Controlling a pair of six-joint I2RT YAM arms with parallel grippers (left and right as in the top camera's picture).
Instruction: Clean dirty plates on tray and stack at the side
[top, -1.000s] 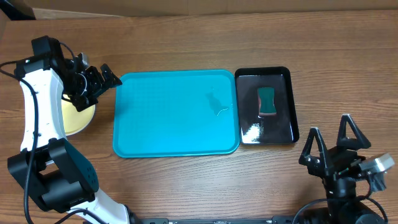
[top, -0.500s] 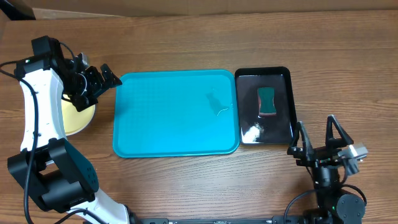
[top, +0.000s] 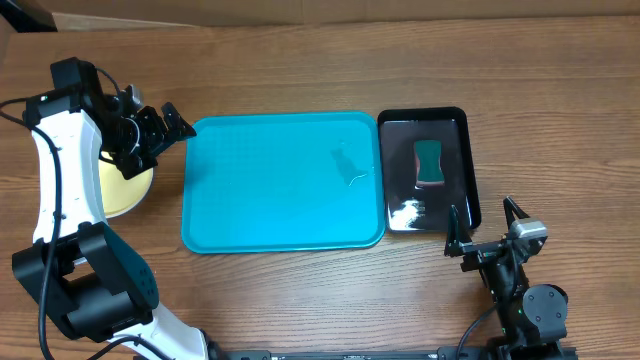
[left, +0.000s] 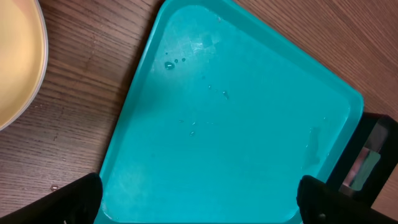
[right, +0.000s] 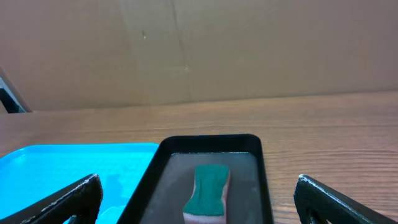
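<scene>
Well, the turquoise tray (top: 283, 180) lies flat in the middle of the wooden table (top: 300, 60), and all I can make out on it are a few water droplets and a faint wet streak toward its right end. Just off the tray's left edge, apart from it, sits a pale yellowish plate (top: 122, 192). The white arm (top: 62, 190) crosses over it, so I cannot tell whether other plates lie beneath it. The left gripper (top: 160, 132) hovers close beside the tray's far left corner, its fingers spread wide with nothing between them. In its wrist view the two dark fingertips (left: 78, 198) sit at the lower corners, with the tray showing between them. Right against the tray's right edge, touching or nearly so, is a glossy black tray (top: 458, 165) with a green sponge (top: 429, 162) lying in it. The right gripper (top: 484, 228) is out past the tray's near right corner, just by the black tray's near edge, its fingers also wide apart and holding nothing
</scene>
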